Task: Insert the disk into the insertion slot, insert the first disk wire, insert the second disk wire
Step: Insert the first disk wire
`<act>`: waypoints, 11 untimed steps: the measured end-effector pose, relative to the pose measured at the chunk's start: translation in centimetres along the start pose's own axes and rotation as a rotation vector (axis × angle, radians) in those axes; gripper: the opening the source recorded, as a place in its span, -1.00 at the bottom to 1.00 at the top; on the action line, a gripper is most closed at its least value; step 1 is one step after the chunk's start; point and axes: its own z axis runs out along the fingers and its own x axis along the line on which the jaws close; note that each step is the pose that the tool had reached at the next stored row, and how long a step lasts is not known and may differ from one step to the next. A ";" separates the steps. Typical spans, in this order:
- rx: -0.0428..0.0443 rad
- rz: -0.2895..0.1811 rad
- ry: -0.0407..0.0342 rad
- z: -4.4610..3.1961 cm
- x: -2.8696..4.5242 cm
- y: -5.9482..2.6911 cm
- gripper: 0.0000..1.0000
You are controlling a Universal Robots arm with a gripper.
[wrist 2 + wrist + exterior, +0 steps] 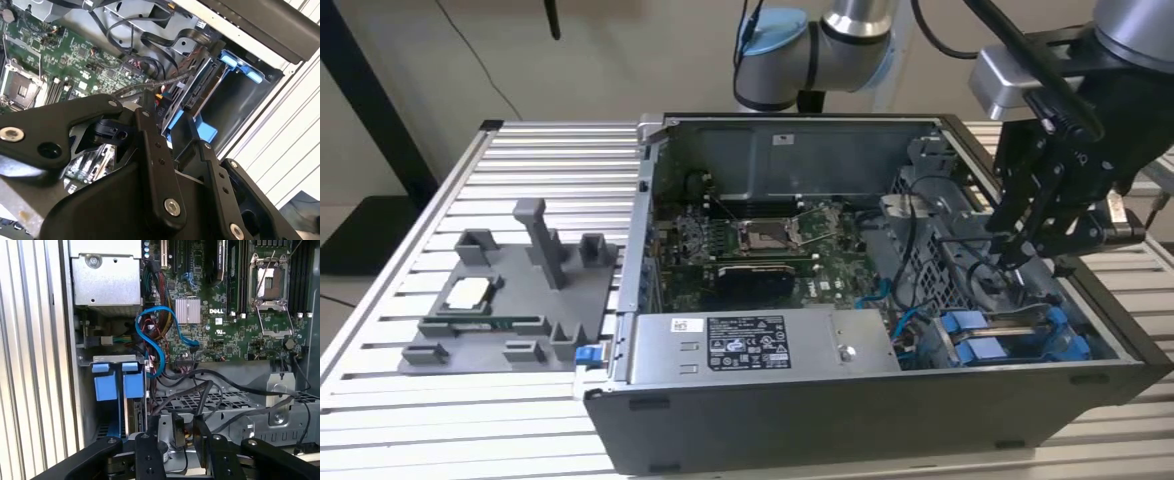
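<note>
My gripper [1017, 262] hangs inside the open computer case, at the exterior view's right, just above the drive bay. In the first wrist view its fingers [201, 437] are part open around a black wire connector [178, 429], and a black wire [220, 385] trails away from it over the perforated metal. The disk [135, 412] stands edge-on in the insertion slot [112, 360], clipped in its blue carrier [132, 385], a short way from the connector. A second blue carrier [105, 386] sits beside it. Both blue carriers [981, 337] also show in the exterior view.
The green motherboard [761, 245] with its socket fills the case floor. A grey power supply box [747, 345] sits at the case front. Blue cable loops [155, 340] and black cables crowd the space by the bay. A grey fixture tray [507, 300] lies on the slatted table.
</note>
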 end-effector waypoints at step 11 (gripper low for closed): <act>0.0021 0.000 0.0005 0.06 0.00 0.02 -0.49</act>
